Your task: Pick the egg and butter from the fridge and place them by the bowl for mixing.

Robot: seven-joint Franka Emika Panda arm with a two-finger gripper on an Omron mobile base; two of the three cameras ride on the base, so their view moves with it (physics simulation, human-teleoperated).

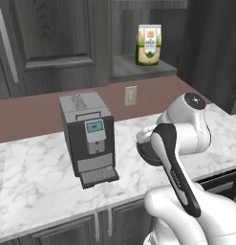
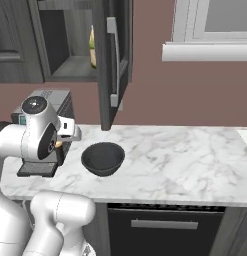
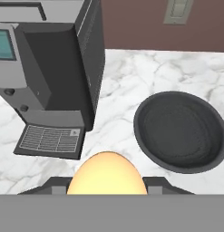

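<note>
The egg (image 3: 106,173) sits between my fingers at the bottom of the hand view, smooth, rounded and yellow-orange with a soft sheen; my gripper (image 3: 106,183) is closed on it, the dark finger tips showing at either side. It hangs above the white, grey-veined marble counter (image 3: 118,90), between the coffee machine (image 3: 50,77) and the bowl (image 3: 180,131). The bowl is round, deep and matte dark grey, resting on the counter just right of the egg in the hand view. The coffee machine is boxy, dark grey with a silver front, a small blue screen and a ribbed drip grille (image 3: 50,138) at its foot. Behind it runs a dull reddish-brown wall with a pale outlet plate (image 1: 131,95). Above, a green and white bag (image 1: 148,45) stands in a dark wood niche.
</note>
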